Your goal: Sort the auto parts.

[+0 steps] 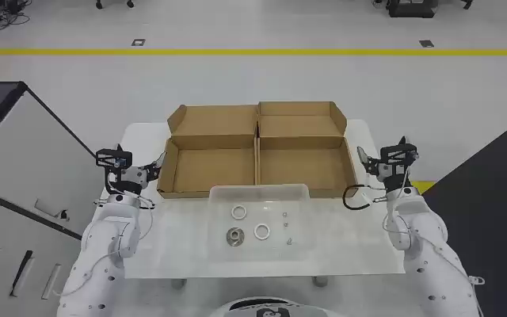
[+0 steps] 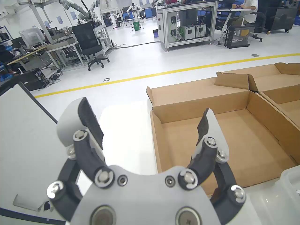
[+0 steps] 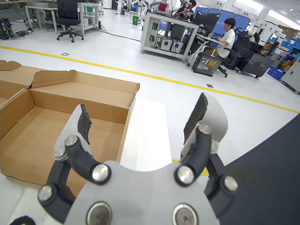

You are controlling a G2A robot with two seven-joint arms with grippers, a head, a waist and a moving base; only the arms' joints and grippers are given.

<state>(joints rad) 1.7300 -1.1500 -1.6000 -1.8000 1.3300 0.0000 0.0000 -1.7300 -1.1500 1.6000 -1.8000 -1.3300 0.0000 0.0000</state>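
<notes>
The left gripper [image 2: 145,115] and right gripper [image 3: 141,108] are showing white fingers [image 2: 216,129], ribbed black pads [image 2: 91,122], black links [image 2: 86,151] and silver screws [image 2: 103,178]. A black cable [image 1: 352,200] is looping at nine o'clock of the white right arm [image 1: 420,234].

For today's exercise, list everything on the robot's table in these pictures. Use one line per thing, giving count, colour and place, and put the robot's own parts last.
table: one, white, under everything else.
cardboard boxes: two, brown, open and empty, side by side on the far half of the table.
tray: one, clear plastic, in front of the boxes, at the middle.
rings: two, white, in the tray, apart from each other.
metal disc: one, grey, in the tray beside the nearer ring.
small bits: about three, grey, in the right part of the tray; too small to identify.
left gripper: one, grey and black, open, outside the left box.
right gripper: one, grey and black, open, outside the right box.
</notes>
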